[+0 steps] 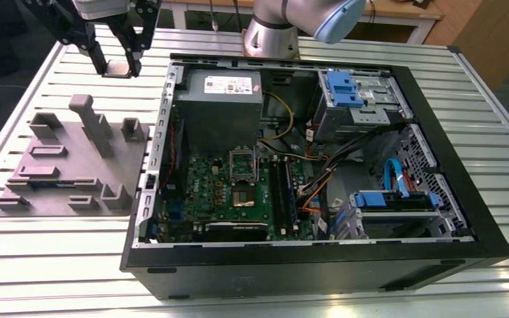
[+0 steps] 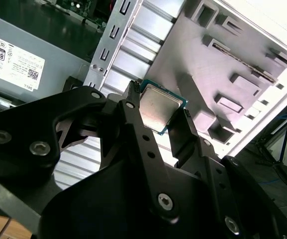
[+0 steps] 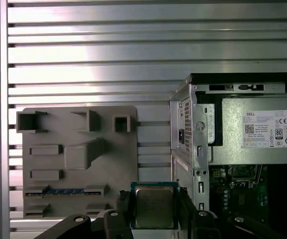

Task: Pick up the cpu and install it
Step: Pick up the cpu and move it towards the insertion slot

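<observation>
Aloft, end effector (image 2: 158, 107) clamps cpu (image 3: 154, 206) edges near case (image 1: 325, 278)

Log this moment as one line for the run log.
gripper: shut on cpu | cpu: over table, beside computer case | install: not done

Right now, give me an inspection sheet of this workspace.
Surface: slatted metal table carrying an open PC case.
Job's things: cpu clamped in the gripper, outside the case; board lies in the case.
Clutter: grey tray beside the case.
Grippers: gripper shut on the cpu.
Cables: wire bundle and blue cable inside the case.
Surroundings: wooden furniture beyond the table.
</observation>
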Motion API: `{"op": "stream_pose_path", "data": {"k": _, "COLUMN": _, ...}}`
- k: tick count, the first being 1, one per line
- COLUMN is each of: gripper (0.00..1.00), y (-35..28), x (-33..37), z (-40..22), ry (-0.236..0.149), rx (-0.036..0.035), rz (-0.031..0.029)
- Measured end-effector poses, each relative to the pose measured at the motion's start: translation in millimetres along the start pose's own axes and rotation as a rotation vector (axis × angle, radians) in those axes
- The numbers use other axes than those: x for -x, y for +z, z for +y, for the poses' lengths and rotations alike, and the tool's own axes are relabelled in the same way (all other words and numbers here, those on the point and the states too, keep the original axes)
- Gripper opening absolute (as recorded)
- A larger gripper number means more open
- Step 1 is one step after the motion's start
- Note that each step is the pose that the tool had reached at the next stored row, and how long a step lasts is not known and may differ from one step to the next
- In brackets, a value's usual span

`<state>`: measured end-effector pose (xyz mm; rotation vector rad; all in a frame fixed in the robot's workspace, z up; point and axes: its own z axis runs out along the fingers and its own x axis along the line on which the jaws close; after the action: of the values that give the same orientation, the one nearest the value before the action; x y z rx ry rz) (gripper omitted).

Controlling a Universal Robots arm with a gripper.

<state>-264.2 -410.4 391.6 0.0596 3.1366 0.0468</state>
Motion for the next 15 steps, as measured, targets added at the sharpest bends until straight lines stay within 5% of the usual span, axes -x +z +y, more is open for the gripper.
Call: {"op": "stream_pose_path", "data": {"k": 15, "gripper": 0.47, "y": 0.0, "x": 6.3, "z": 0.2, "ry": 0.000, "rx": 0.0000, "rz": 0.0000}}
